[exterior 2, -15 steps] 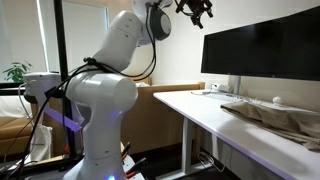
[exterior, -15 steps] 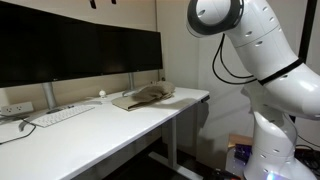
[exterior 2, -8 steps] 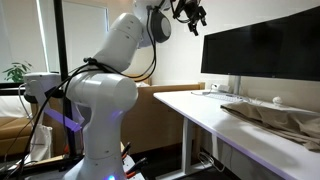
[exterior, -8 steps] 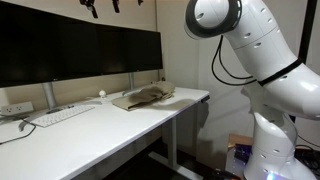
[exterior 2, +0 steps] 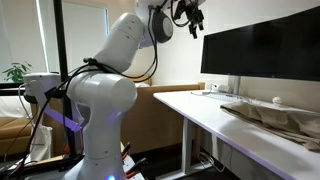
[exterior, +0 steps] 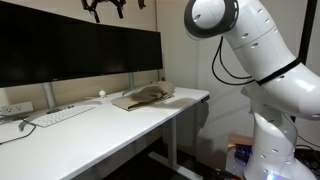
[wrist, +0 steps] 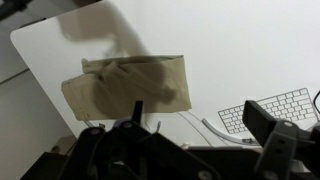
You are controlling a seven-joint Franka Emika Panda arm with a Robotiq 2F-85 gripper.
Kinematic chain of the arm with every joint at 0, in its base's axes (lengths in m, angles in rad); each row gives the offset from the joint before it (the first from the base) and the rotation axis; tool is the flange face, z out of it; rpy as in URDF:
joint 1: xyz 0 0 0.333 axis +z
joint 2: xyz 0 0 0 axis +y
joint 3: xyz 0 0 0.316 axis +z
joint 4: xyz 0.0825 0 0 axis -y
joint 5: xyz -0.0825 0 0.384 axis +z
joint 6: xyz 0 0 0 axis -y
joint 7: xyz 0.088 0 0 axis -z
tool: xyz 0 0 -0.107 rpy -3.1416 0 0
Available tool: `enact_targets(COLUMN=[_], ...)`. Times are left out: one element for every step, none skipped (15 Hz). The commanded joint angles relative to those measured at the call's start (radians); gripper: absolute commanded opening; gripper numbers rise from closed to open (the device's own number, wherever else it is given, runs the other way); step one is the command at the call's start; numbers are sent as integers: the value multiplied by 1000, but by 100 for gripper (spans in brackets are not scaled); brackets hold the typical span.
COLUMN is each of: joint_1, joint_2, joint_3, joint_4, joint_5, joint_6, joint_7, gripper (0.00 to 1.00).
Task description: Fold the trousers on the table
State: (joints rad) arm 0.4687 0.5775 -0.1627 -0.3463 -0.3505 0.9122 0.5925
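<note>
The tan trousers (exterior: 145,96) lie crumpled near the end of the white table (exterior: 100,135), and show in both exterior views (exterior 2: 280,118). In the wrist view they are a roughly rectangular tan heap (wrist: 130,85) far below. My gripper (exterior: 105,8) hangs high above the table, up over the monitors, well apart from the trousers; it also shows in an exterior view (exterior 2: 191,14). Its fingers (wrist: 180,150) are spread wide and hold nothing.
Two dark monitors (exterior: 80,50) stand along the table's back edge. A white keyboard (exterior: 60,115) with a cable lies beside the trousers, also in the wrist view (wrist: 270,108). A small white object (exterior: 101,95) sits by the monitor stand. A power strip (exterior: 12,108) lies further along.
The gripper has dropped slightly and shifted a little along the monitors' top edge. The trousers have not moved.
</note>
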Motion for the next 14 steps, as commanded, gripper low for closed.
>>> enact_targets(joint_1=[-31, -31, -18, -21, -22, -23, -22, -22, -22, -22, -22, -22, -22, -22], joint_2=[-7, -7, 0, 0, 0, 0, 0, 0, 0, 0, 0, 0, 0, 0], joint_3=[20, 17, 9, 9, 9, 9, 9, 9, 9, 9, 9, 9, 9, 9], joint_4=[0, 0, 0, 0, 0, 0, 0, 0, 0, 0, 0, 0, 0, 0], joint_5=[36, 25, 1, 1, 1, 1, 1, 1, 1, 1, 1, 1, 1, 1], joint_6=[-13, 8, 1, 1, 1, 1, 1, 1, 1, 1, 1, 1, 1, 1], joint_7=[57, 53, 21, 22, 22, 23, 23, 23, 23, 23, 23, 23, 23, 23], gripper=[100, 100, 100, 100, 100, 100, 100, 100, 100, 100, 100, 100, 100, 100])
